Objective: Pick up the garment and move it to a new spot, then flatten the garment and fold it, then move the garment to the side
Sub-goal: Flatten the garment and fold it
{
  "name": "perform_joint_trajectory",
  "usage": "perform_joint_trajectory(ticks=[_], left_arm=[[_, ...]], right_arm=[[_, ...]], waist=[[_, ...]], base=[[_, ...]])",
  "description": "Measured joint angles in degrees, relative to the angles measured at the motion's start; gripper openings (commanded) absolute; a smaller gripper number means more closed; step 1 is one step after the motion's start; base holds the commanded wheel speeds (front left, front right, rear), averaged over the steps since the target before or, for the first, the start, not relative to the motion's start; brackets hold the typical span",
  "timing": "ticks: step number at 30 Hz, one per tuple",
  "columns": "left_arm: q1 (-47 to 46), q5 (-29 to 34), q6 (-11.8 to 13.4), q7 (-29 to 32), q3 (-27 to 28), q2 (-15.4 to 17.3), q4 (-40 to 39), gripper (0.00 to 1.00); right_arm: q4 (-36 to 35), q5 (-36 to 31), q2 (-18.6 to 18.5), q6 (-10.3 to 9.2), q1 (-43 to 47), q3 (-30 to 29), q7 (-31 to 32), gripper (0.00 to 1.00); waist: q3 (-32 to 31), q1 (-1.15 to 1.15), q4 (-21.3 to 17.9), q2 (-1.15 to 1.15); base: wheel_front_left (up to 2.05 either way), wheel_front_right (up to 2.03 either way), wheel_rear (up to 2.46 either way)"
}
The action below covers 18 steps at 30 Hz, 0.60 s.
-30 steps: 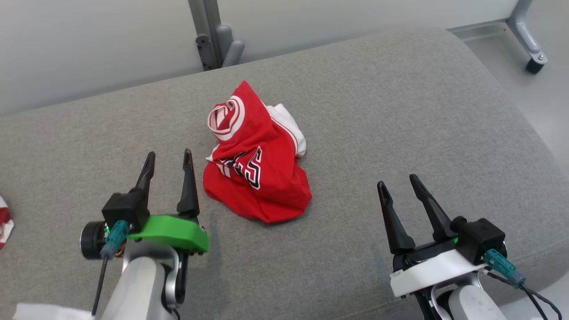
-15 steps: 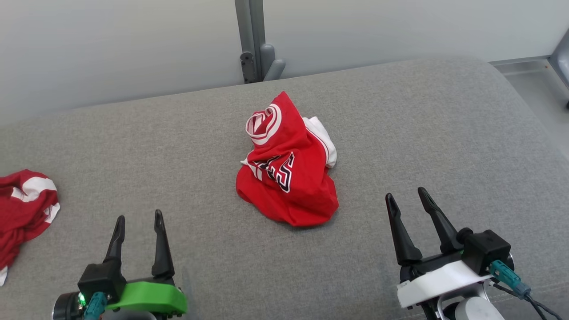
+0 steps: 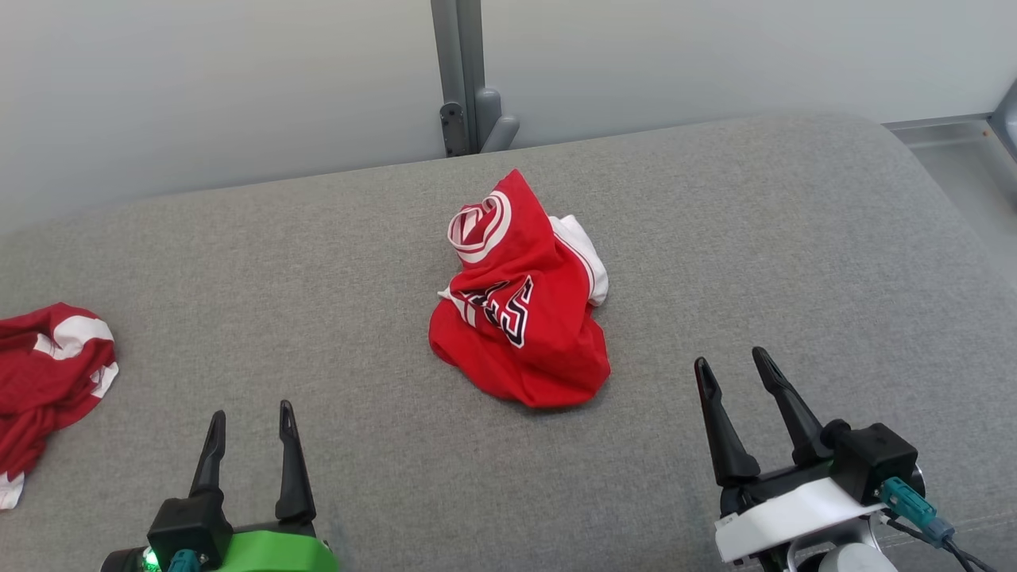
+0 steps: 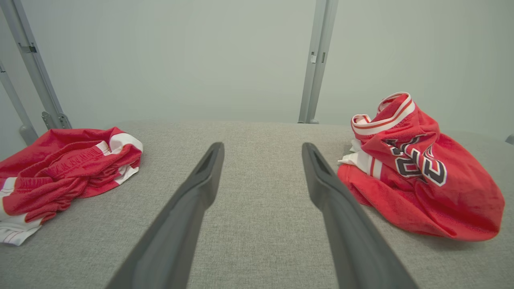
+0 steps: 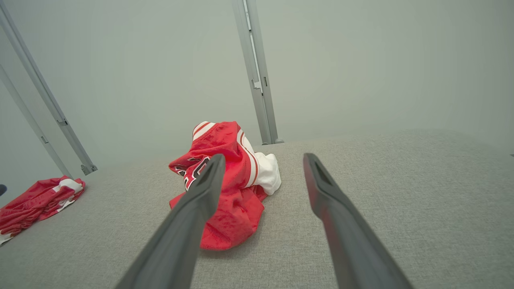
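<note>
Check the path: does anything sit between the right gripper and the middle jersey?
Nothing visible does. Just bare cushion lies between the open right gripper and the jersey; the other red garment sits far to the left.

Crumpled, unreadable lettering on garment (image 3: 548,353)

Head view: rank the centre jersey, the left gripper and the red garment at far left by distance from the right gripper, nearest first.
1. crumpled jersey: centre, up-left of the right gripper.
2. left gripper: lower left.
3. second red garment: far left edge.
</note>
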Motion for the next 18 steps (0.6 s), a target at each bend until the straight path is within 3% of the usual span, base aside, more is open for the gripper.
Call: perform_joint_trajectory(ticks=[18], left_arm=[[2.7, 2.5, -0.7, 0.0, -0.4, 0.0, -2.1, 1.0]], right_arm=[[-0.6, -1.0, -0.1, 0.0, 1.3, -0.4, 0.0, 1.0]], waist=[[-1.2, 0.0, 0.4, 0.0]], base=[[0.0, 0.0, 0.0]])
